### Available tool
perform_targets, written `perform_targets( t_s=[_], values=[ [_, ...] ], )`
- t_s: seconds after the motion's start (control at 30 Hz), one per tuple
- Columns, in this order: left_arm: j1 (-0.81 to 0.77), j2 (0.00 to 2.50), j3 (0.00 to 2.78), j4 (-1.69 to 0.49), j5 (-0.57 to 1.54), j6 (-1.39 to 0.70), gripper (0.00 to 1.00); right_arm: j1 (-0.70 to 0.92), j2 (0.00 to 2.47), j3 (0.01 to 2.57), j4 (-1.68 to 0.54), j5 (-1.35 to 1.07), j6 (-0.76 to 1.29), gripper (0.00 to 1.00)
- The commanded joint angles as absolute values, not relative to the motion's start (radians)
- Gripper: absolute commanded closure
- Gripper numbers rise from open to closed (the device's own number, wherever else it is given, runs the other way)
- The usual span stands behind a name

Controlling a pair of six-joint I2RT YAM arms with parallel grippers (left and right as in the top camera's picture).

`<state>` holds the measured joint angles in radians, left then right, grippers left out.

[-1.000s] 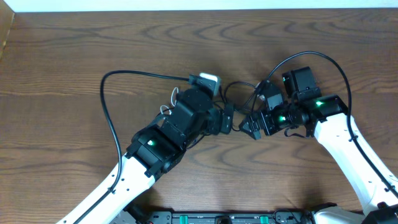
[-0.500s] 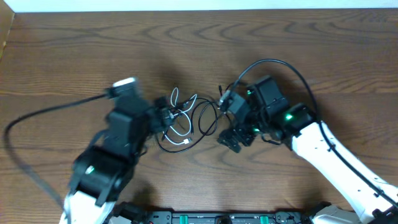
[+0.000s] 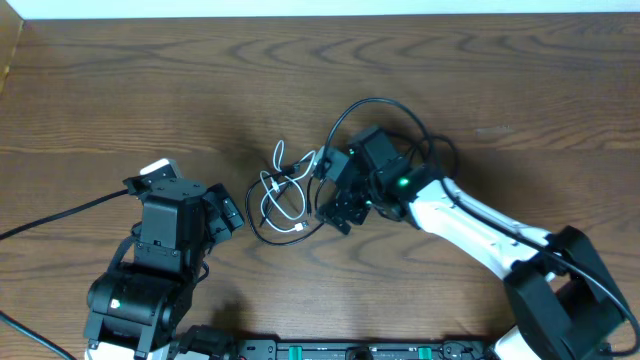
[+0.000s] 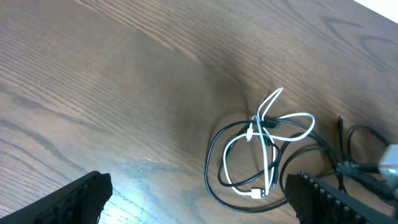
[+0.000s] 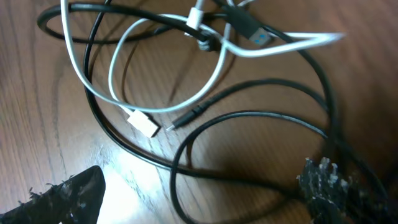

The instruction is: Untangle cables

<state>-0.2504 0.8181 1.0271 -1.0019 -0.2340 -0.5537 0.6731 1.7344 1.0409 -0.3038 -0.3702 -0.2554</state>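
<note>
Several cables [image 3: 290,197] lie tangled on table [image 3: 520,90]

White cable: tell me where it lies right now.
In the overhead view the white cable lies looped and tangled with the black cables, between the left claw and the right claw.

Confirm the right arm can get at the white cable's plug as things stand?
Probably yes. The white cable's plug lies flat with nothing on top, and the right pincer hangs open close above it. A black cable's end sits right beside the plug and might get pinched too.
</note>
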Motion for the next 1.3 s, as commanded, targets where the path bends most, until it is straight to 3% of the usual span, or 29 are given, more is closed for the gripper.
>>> perform_targets(
  t_s=[0.0,0.37,1.27],
  values=[
    [-0.246,0.824,1.031,-1.01,-0.219,-0.562,0.06,0.715,1.76,1.051,-0.277,-0.381,-0.273,0.04],
    [-0.246,0.881,1.031,-1.031,-0.218,-0.563,0.06,0.807,1.773,1.051,-0.253,-0.372,-0.296,0.05],
    [-0.246,0.889,1.031,-1.031,-0.203,-0.581,0.06,0.826,1.852,1.051,-0.078,-0.377,-0.195,0.11]
  ],
)
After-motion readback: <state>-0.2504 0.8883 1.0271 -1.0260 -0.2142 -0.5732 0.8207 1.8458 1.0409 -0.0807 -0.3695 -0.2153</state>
